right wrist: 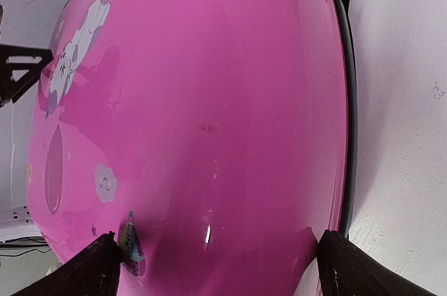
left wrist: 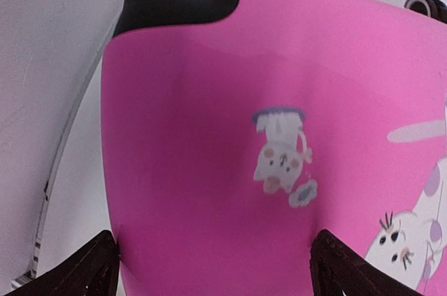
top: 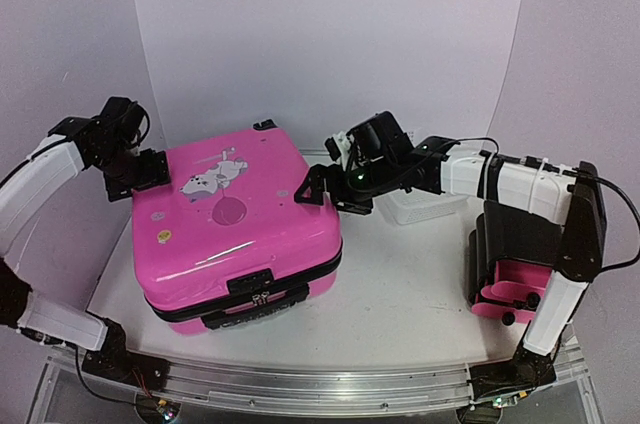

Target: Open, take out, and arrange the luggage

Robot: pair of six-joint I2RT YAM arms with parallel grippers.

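The luggage point(top: 235, 229) is a hot-pink hard-shell suitcase lying flat and closed on the table, with its black zipper band and latch facing the near edge. Cartoon stickers point(top: 213, 177) dot its lid. My left gripper point(top: 140, 172) is open at the lid's far left edge and holds nothing. My right gripper point(top: 328, 194) is open at the lid's right edge, also holding nothing. In the left wrist view the pink lid point(left wrist: 230, 135) fills the frame beyond the spread left gripper point(left wrist: 223, 271). The right wrist view shows the lid point(right wrist: 209, 121) and zipper band point(right wrist: 347, 100) past the wide right gripper point(right wrist: 220, 268).
A small black cabinet with pink drawers point(top: 510, 264) stands at the right, close to the right arm's base. A white basket point(top: 415, 206) sits behind the right forearm. The table's near edge point(top: 300, 359) runs just in front of the suitcase.
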